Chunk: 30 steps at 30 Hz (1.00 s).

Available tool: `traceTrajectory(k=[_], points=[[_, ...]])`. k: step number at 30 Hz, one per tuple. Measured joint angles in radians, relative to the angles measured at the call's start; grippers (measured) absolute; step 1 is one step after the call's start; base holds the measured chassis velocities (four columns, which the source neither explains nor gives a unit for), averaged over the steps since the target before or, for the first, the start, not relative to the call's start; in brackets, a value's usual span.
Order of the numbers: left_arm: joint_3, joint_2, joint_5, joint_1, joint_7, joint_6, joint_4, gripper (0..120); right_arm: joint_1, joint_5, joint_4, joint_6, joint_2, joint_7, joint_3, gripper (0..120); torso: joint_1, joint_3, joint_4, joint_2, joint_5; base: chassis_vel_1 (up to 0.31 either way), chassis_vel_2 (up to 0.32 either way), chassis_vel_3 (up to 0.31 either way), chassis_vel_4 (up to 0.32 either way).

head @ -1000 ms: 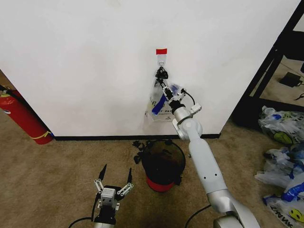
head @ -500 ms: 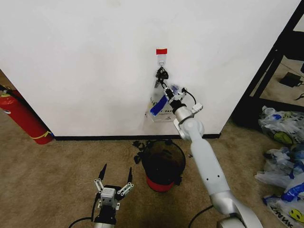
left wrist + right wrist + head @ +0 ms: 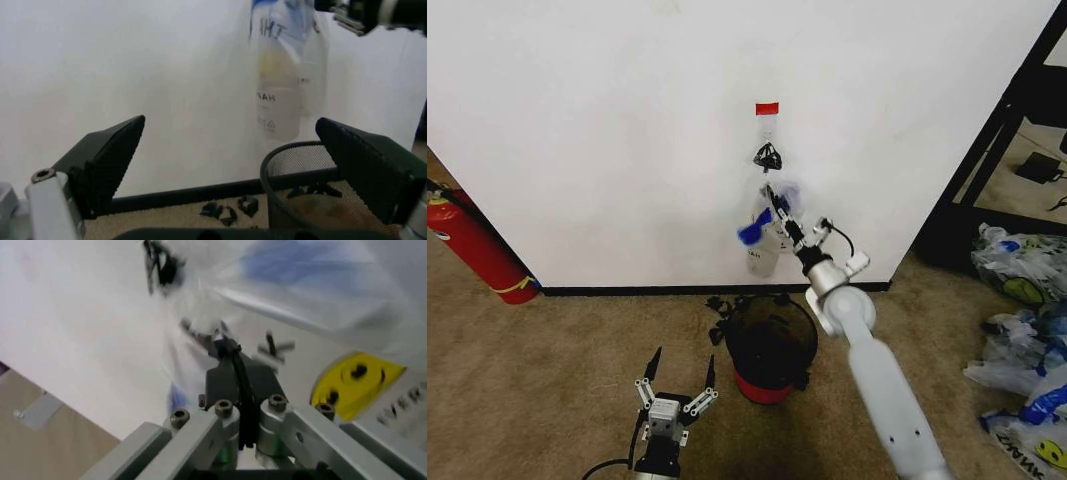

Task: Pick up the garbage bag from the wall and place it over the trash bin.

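White wall (image 3: 607, 130) spans your head view above a black baseboard (image 3: 627, 291) and tan carpet (image 3: 537, 370). Your right tool (image 3: 772, 200) pinches the garbage bag (image 3: 765, 235), which hangs against the wall over the trash bin (image 3: 770, 345); your left tool (image 3: 679, 372) waits low with fingers spread wide. Your left wrist view shows the bag above the bin's mesh rim (image 3: 293, 150). Your right wrist view shows fingers (image 3: 237, 375) clamped on plastic beside the yellow smiley (image 3: 353, 375).
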Motion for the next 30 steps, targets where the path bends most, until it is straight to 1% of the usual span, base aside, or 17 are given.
traceTrajectory(k=[6, 9, 12, 15, 20, 21, 28, 30], points=[[0.013, 0.005, 0.0, -0.004, -0.001, -0.002, 0.002, 100, -0.138, -0.028, 0.139, 0.006, -0.038, -0.007, 0.013, 0, 0.0, 0.0, -0.0001, 0.0, 0.0, 0.0, 0.0, 0.0, 0.0], [0.02, 0.006, 0.0, -0.006, -0.002, -0.004, 0.005, 100, -0.176, -0.04, 0.175, 0.008, -0.049, -0.009, 0.015, 0, 0.0, 0.0, 0.0, 0.0, 0.0, 0.0, 0.0, 0.0, 0.0], [0.035, 0.013, 0.0, -0.011, -0.003, -0.01, 0.011, 100, -0.305, -0.099, 0.27, 0.022, -0.079, -0.024, 0.02, 0, 0.0, 0.0, -0.0003, 0.0, -0.0001, 0.0, 0.0, 0.0, 0.0], [0.037, 0.017, -0.002, -0.012, -0.003, -0.012, 0.011, 100, -0.346, -0.114, 0.294, 0.025, -0.083, -0.025, 0.022, 0, 0.0, 0.0, 0.0, 0.0, 0.0001, 0.0, 0.0, 0.0, 0.0], [0.038, 0.026, -0.018, -0.019, -0.004, -0.017, 0.012, 100, -0.44, -0.184, 0.32, 0.048, -0.095, -0.038, 0.026, 0, 0.0, 0.0, -0.0001, 0.0, 0.0, 0.0, 0.0, 0.0, 0.0], [0.038, 0.026, -0.018, -0.019, -0.004, -0.017, 0.012, 100, -0.44, -0.184, 0.32, 0.048, -0.095, -0.038, 0.026, 0, 0.0, 0.0, -0.0001, 0.0, 0.0, 0.0, 0.0, 0.0, 0.0], [0.04, 0.043, -0.041, -0.025, -0.004, -0.025, 0.019, 100, -0.579, -0.303, 0.377, 0.097, -0.124, -0.055, 0.028, 0, 0.0, 0.0, -0.0001, 0.0, -0.0001, 0.0, 0.0, 0.0, 0.0], [0.04, 0.044, -0.044, -0.026, -0.004, -0.025, 0.02, 100, -0.594, -0.322, 0.383, 0.104, -0.128, -0.059, 0.026, 0, 0.0, 0.0, -0.0001, 0.0, -0.0001, 0.0, 0.0, 0.0, 0.0]])
